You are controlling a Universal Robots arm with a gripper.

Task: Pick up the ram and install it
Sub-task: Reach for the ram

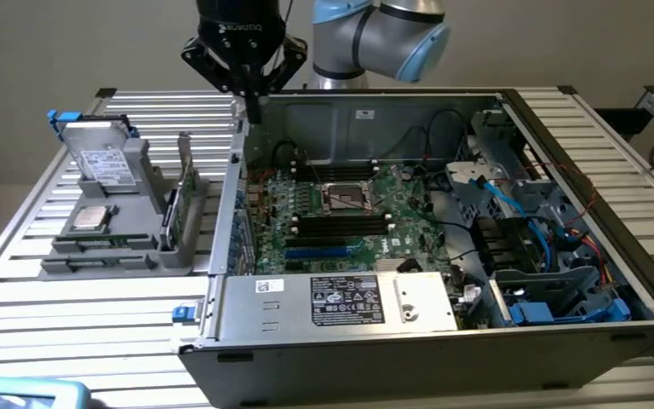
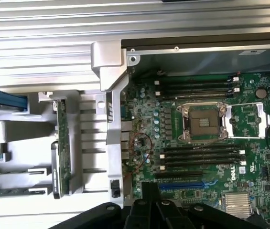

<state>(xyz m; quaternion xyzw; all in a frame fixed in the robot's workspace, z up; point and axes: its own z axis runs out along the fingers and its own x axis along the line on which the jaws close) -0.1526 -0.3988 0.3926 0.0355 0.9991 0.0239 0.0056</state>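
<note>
Bearing Dell logo [image 2: 231,174], motherboard [image 2: 144,102] near gripper [image 1: 255,109]

my arm [image 1: 378,30] bends over from behind, wrist pointing straight down; my gripper [image 1: 253,100] hangs with jaws pinched together.

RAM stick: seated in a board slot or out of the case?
Out. The ram stands on edge in the grey holder beside the case; the board's memory slots look empty.
</note>
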